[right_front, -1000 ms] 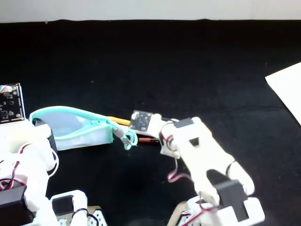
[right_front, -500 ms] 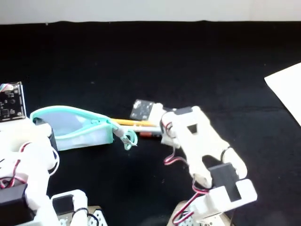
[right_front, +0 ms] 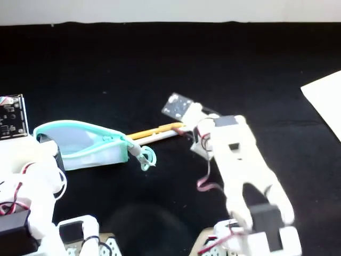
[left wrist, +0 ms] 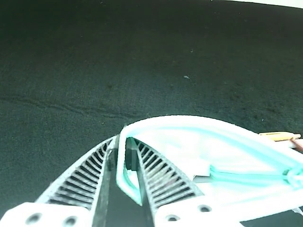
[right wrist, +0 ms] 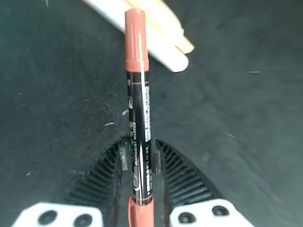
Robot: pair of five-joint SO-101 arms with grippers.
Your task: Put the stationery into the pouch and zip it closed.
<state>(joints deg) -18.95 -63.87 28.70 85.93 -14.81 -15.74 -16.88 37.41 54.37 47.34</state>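
The teal pouch (right_front: 80, 143) lies open at the left of the black table, its mouth toward the middle. My left gripper (left wrist: 127, 152) is shut on the pouch rim (left wrist: 124, 142) at its far left end. A yellow pen (right_front: 154, 130) and a white pen (right_front: 160, 137) lie side by side just right of the pouch mouth. My right gripper (right wrist: 139, 152) is shut on a red-capped black marker (right wrist: 138, 90), which points at the ends of the white pen (right wrist: 156, 47) and yellow pen (right wrist: 163, 23). In the high view the right gripper (right_front: 187, 129) hangs at those pens' right ends.
The pouch's zip pull ring (right_front: 147, 158) hangs at the mouth's near corner. A white sheet (right_front: 325, 101) lies at the table's right edge. The arm bases stand along the near edge. Bare black cloth stretches behind the pouch and pens.
My right arm has swung back and to the right, taking the red marker off the table beside the pouch mouth. The yellow and white pens now show uncovered. The left arm kept still.
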